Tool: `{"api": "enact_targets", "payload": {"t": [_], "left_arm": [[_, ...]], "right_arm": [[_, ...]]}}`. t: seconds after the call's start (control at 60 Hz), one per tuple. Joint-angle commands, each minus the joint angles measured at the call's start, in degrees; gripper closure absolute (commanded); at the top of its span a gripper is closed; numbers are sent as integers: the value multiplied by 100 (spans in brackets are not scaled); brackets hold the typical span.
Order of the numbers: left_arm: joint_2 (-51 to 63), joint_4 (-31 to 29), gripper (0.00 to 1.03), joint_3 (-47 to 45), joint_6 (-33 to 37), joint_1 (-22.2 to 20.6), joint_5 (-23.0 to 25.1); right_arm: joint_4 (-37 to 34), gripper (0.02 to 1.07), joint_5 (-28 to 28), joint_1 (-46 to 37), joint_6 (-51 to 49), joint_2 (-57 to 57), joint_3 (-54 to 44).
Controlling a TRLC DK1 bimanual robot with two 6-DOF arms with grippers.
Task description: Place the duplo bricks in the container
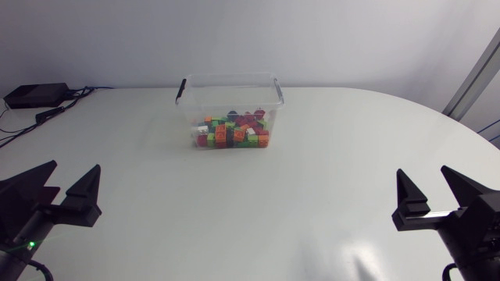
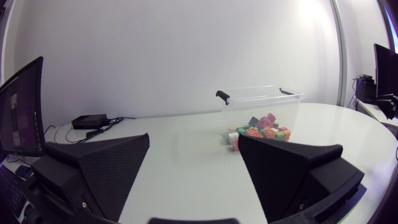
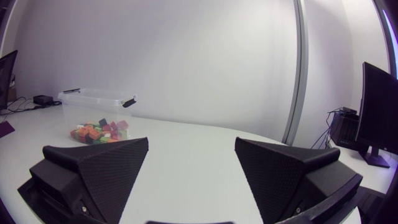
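The left hand [image 1: 75, 165] is held well above the white worktop [image 1: 234, 211], with its two wedge-shaped fingers set wide apart and nothing between them. The right hand [image 1: 423, 170] is held in the same way, its fingers likewise spread and nothing gripped. The two hands are kept well apart from each other, and bare worktop is seen under and ahead of both.

The clear container [image 1: 228, 76] is found well ahead of both hands, in the stretch between them. It stands upright and uncovered, with a black handle clip [image 1: 181, 90] at each end of its rim. The duplo bricks [image 1: 233, 133] are all seen inside it, heaped across its floor in orange, green, red, purple, white and dark blue. No brick is touched by either hand.

In the left wrist view the container [image 2: 261, 96] is seen ahead of the left hand [image 2: 193, 137], past its right finger. In the right wrist view it [image 3: 93, 99] is seen ahead of the right hand [image 3: 191, 140], past its left finger. A black box [image 1: 35, 95] with cables is seen far ahead of the left hand, off to its outer side.
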Motion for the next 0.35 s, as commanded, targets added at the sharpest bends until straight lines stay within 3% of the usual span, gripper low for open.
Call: {"api": "enact_targets", "payload": {"t": [0.0,0.333], "left_arm": [[-254,148,4,-328,-290,78,55],[-626,268,4,-714,-504,154,86]], "right_arm": [[-75,7,-57,-70,277,-8,-129],[-97,7,-148,-126,484,-3,-126]]}}
